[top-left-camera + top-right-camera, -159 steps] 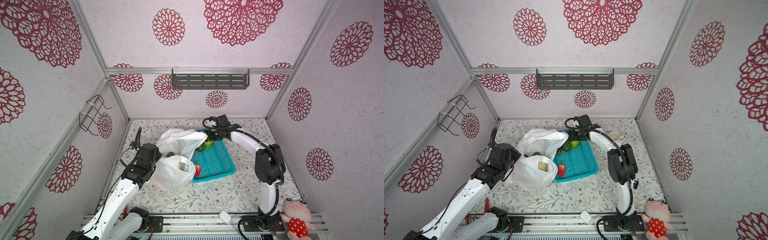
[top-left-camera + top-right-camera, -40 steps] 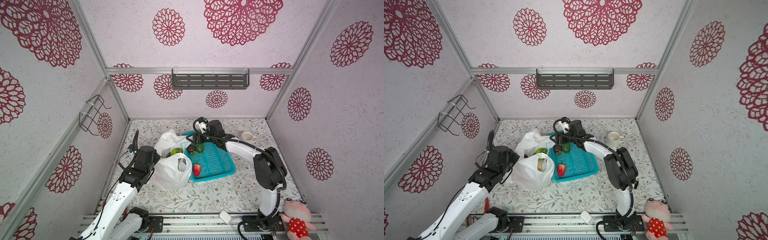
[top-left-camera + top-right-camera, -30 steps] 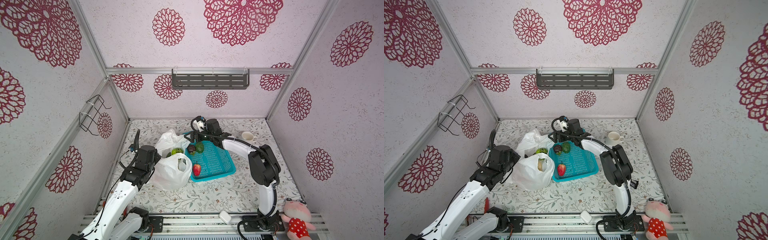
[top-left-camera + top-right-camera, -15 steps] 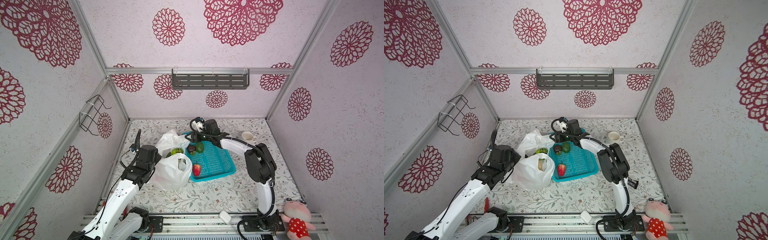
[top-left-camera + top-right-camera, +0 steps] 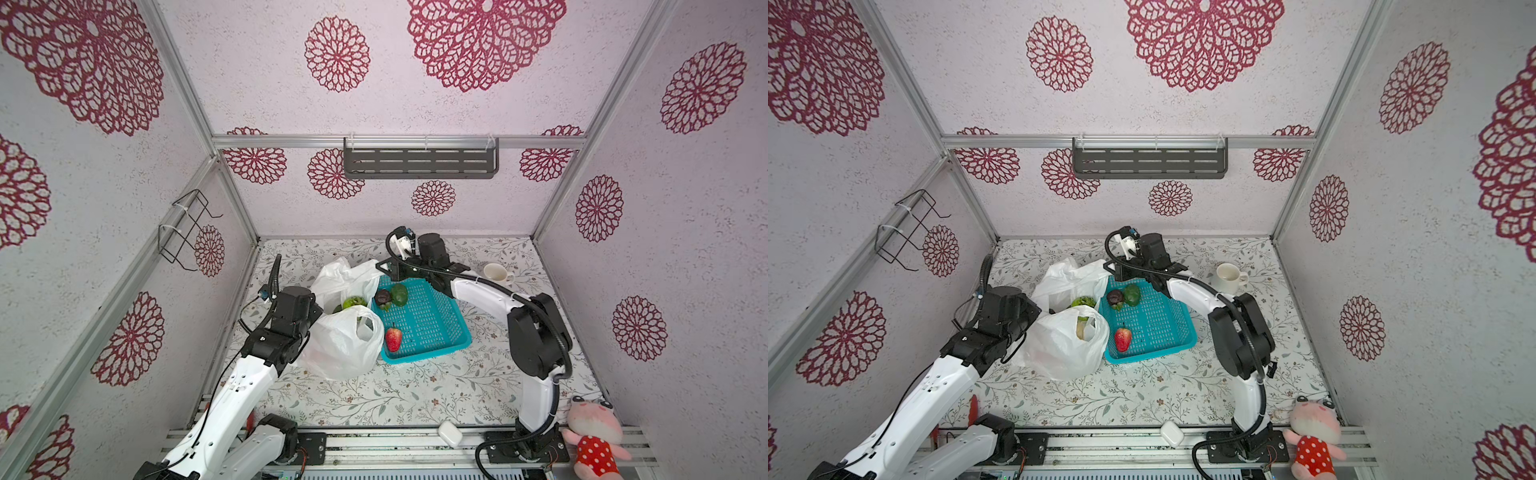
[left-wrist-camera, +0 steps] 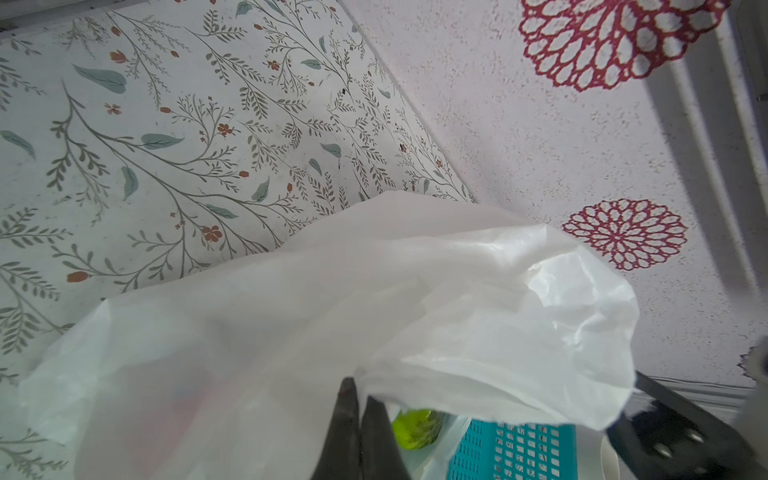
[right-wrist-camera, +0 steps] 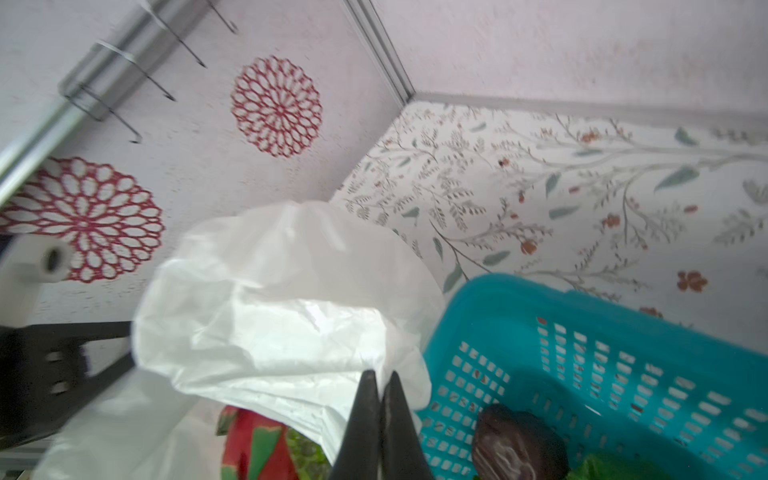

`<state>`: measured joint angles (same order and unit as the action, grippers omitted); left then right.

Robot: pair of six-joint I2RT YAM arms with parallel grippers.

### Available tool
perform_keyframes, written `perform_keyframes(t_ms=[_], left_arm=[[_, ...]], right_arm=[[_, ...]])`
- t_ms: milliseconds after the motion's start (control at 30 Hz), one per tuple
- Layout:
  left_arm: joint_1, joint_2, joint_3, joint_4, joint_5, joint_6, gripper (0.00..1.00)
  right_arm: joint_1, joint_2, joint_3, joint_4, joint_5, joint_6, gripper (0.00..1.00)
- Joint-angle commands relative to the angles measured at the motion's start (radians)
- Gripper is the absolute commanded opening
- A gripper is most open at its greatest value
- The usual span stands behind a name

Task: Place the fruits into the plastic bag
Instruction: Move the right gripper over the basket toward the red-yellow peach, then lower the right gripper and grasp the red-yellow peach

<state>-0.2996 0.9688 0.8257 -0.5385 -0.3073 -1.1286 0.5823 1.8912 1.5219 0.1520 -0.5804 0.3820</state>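
The white plastic bag [image 5: 345,336] lies left of the teal basket [image 5: 428,324], its mouth facing up. My left gripper [image 6: 360,399] is shut on the bag's film at its left side. At the bag's far edge [image 7: 291,316], my right gripper [image 7: 380,378] is shut on the film beside the basket's far corner. A green fruit [image 5: 353,301] and a pale yellow one [image 5: 1081,328] sit in the bag's mouth. The basket holds a dark brown fruit [image 5: 382,297], a green fruit [image 5: 399,294] and a red apple [image 5: 393,338].
A white mug [image 5: 496,273] stands at the back right. A pink plush toy [image 5: 592,432] and a small white case [image 5: 450,432] lie by the front rail. A grey shelf [image 5: 419,162] hangs on the back wall, a wire rack [image 5: 187,228] on the left wall.
My right gripper, open a second ago at the bag's far edge, has closed on the film. The left arm and the fruits in the basket have not moved.
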Motion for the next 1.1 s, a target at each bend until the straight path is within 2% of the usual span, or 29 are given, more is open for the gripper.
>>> perform_keyframes(t_ms=[0,200,233,267,333,367,400,467,633,800,967,1067], left_arm=[[0.016,-0.004,0.036,-0.021,-0.024,0.012,0.0],[0.024,-0.001,0.041,-0.027,-0.018,0.022,0.0],[0.024,-0.002,0.041,-0.027,-0.016,0.021,0.0],[0.024,-0.002,0.04,-0.025,-0.013,0.022,0.0],[0.024,-0.004,0.039,-0.02,-0.003,0.022,0.0],[0.024,-0.007,0.039,-0.015,0.001,0.025,0.0],[0.025,-0.008,0.038,-0.01,0.005,0.027,0.0],[0.024,-0.014,0.036,0.001,0.007,0.031,0.0],[0.025,-0.007,0.039,0.013,0.006,0.042,0.0],[0.026,0.012,0.043,0.022,0.014,0.053,0.0],[0.03,0.034,0.053,0.034,0.02,0.058,0.0],[0.03,0.047,0.059,0.04,0.026,0.064,0.0]], right_arm=[[0.006,-0.135,0.051,0.031,-0.057,-0.038,0.0],[0.015,-0.165,0.085,0.035,-0.085,-0.042,0.0],[0.014,-0.161,0.092,0.025,-0.078,-0.045,0.03],[0.015,-0.16,0.099,0.01,-0.065,-0.051,0.13],[0.013,-0.17,0.097,-0.016,-0.032,-0.053,0.48],[0.011,-0.181,0.085,-0.018,-0.019,-0.054,0.61],[0.008,-0.201,0.065,-0.01,0.0,-0.053,0.69],[-0.003,-0.255,0.012,0.012,0.025,-0.056,0.77],[-0.027,-0.417,-0.137,-0.023,0.151,-0.067,0.79],[-0.027,-0.606,-0.387,-0.086,0.286,-0.074,0.79],[-0.002,-0.616,-0.548,-0.235,0.25,-0.122,0.77],[0.046,-0.525,-0.551,-0.332,0.196,-0.202,0.78]])
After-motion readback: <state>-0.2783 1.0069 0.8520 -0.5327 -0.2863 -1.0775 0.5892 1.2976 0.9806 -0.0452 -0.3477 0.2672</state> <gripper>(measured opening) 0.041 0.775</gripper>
